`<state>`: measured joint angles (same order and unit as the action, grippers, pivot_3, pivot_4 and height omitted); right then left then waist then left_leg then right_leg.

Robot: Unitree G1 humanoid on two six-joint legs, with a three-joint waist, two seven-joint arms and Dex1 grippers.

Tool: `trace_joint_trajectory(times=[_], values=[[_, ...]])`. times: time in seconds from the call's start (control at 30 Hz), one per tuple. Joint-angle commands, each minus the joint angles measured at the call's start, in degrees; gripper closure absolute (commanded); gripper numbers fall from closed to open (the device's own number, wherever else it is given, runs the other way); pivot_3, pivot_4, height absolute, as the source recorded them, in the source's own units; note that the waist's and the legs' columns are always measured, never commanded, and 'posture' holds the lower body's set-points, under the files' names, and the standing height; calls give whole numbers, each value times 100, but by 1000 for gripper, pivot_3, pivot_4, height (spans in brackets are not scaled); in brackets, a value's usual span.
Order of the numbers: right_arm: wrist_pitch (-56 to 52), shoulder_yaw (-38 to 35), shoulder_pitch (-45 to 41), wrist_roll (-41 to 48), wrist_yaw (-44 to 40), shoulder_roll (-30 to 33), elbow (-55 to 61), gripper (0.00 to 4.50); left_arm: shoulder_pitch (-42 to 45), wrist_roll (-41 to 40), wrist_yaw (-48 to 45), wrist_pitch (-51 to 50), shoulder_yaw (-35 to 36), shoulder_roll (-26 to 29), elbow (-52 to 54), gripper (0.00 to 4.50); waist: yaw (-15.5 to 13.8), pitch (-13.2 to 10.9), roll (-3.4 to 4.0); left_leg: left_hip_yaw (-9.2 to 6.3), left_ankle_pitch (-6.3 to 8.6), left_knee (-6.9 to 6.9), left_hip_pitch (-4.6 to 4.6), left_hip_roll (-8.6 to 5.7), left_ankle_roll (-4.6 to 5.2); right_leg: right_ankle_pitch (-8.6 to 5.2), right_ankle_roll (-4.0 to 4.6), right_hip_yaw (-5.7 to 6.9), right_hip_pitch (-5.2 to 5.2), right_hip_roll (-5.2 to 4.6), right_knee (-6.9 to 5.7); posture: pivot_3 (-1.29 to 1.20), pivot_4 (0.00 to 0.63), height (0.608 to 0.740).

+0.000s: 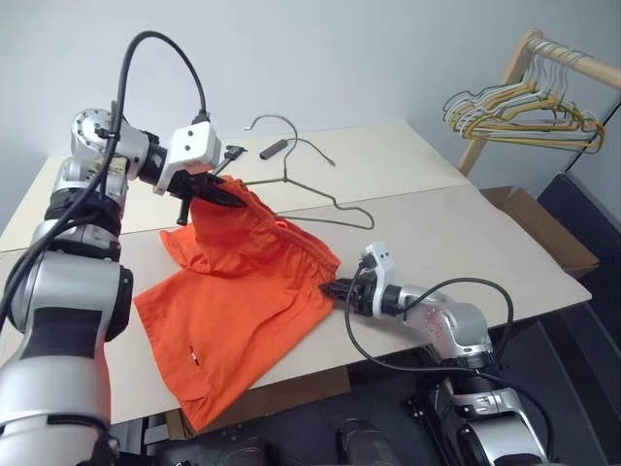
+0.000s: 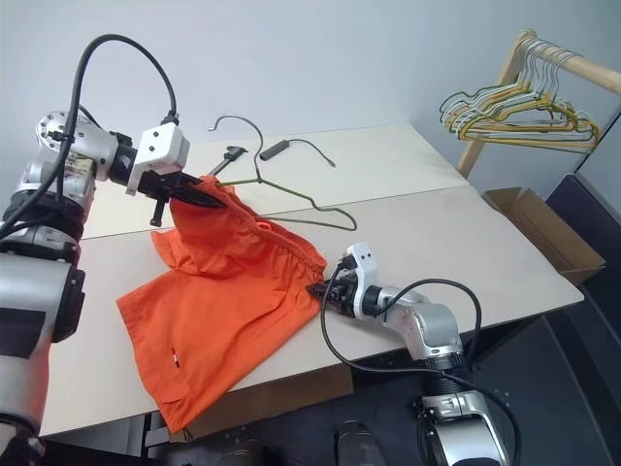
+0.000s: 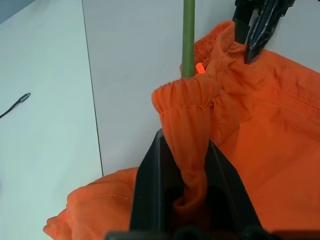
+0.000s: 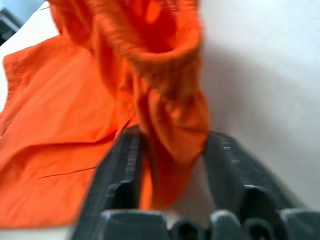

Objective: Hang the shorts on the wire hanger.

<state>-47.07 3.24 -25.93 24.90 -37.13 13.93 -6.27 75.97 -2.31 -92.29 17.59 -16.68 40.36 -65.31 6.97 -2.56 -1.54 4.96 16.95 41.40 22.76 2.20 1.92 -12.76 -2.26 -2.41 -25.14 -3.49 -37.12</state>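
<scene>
Shorts [image 1: 243, 291] on pale table [image 1: 466, 233]

The left end effector [image 1: 221, 191] is raised and clamped shut, while the right end effector [image 1: 333, 289] lies low, jaws apart.

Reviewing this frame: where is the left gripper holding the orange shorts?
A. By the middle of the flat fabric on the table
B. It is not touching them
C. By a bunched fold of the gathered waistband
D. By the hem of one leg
C: the left gripper is shut on a bunched fold of the shorts' gathered waistband, lifted off the table beside the wire hanger.
</scene>
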Motion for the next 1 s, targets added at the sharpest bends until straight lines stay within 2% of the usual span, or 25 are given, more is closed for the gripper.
trace_joint_trajectory(times=[0.03, 0.07, 0.1, 0.33, 0.47, 0.7, 1.0], values=[[220, -144, -125, 39, 7, -11, 100, 3950, 61, -100, -21, 72, 166, 118, 174, 4500, 1, 0, 0, 0, 0, 0, 0, 0, 0, 0, 0, 0, 0, 0, 0, -69, 0, 740], [246, -134, -117, 21, 14, 14, 123, 4383, 50, -122, -21, 78, 147, 144, 185, 4500, 2, 0, 0, 0, 0, 0, 0, 0, 0, 0, 0, 0, 0, 0, 0, -73, 0, 740], [253, -137, -116, 13, 17, 44, 135, 4451, 27, -169, -21, 99, 118, 185, 211, 4500, 4, 0, 0, 0, 0, 0, 0, 0, 0, 0, 0, 0, 0, 0, 0, -74, 0, 740], [288, -316, -251, 86, -188, 527, 332, 4451, -171, -766, -21, 259, -364, 632, 598, 4500, 10, 0, 0, -1, 0, 1, 1, 0, 0, 0, 0, -1, -1, -2, -1, -88, 0, 740], [296, -316, -424, 133, -646, 1018, 296, 4451, -236, -1072, -21, 304, -652, 915, 846, 4500, 5, 0, 0, -1, 1, 3, 3, 0, 1, 1, -2, -1, -2, -2, 0, -86, 0, 740], [654, -217, -641, -145, -927, 1403, -127, 4451, -261, -1223, -21, 271, -795, 1038, 830, 4500, 4, 0, 0, 0, 1, 7, 2, 0, 3, 1, -3, -1, -1, -1, 2, -68, 0, 740], [738, -295, -586, -201, -1000, 1571, -76, 4451, -288, -1139, -21, 363, -805, 1052, 711, 4500, 0, 0, 0, 1, 2, 9, 4, 0, 3, 1, -3, -1, -2, -1, 2, -76, 0, 740]])
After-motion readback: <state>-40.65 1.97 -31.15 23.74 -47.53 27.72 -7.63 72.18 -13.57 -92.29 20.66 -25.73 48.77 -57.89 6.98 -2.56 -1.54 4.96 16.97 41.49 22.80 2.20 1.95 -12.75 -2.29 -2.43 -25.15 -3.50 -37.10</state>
